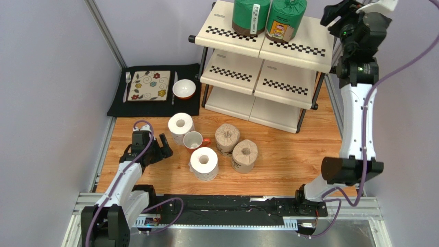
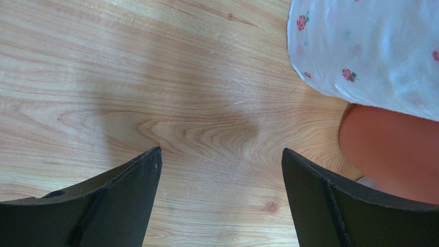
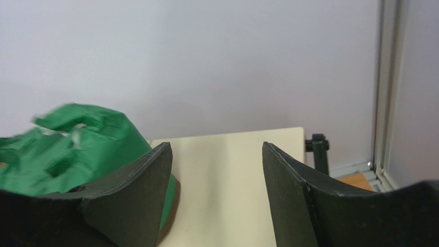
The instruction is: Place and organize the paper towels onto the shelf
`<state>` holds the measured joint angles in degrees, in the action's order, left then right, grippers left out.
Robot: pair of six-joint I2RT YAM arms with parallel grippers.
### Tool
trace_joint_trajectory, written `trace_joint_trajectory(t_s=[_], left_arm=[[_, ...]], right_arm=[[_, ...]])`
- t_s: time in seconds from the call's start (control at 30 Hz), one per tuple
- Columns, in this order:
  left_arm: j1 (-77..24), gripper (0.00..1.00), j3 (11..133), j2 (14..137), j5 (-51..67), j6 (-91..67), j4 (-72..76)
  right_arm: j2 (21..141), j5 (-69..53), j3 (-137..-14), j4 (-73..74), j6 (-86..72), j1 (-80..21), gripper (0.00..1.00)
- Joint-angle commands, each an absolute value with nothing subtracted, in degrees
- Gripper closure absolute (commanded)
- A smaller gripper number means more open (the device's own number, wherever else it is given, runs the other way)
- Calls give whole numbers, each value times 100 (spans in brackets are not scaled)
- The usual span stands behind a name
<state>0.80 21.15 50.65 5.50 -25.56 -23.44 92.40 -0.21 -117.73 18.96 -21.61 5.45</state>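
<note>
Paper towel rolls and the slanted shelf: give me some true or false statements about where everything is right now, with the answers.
1. Both green-wrapped paper towel rolls stand on the top tier of the cream-panelled slanted shelf. True.
2. The two tan-wrapped rolls sit on the shelf's middle tier. False: they stand on the wooden table, in front of the shelf.
3. The left gripper is shut on the white-and-orange mug. False: it is open and empty over bare wood, with the mug beside it.
4. The right gripper is open, up by the top tier. True.
</note>
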Motion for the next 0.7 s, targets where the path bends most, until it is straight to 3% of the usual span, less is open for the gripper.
trace_joint_trajectory(t_s=[0.0,0.13,0.27,0.4,0.67], left_arm=[[97,5,2136,5036,580,-2522,-2347],[88,5,2145,5036,580,-2514,-2355],[97,5,2145,5010,624,-2514,-2364],[97,2,2162,5001,589,-2496,-2425],[88,1,2224,4992,352,-2470,-2575]], right_arm=[[8141,380,-11611,1335,-2232,554,32],[7133,359,-10603,1705,-2154,28,32],[5777,1606,-8643,1293,-1320,-2295,28],[4765,2179,-7297,1468,-1580,-3584,19],[4824,2829,-5988,2179,-1774,-6017,11]])
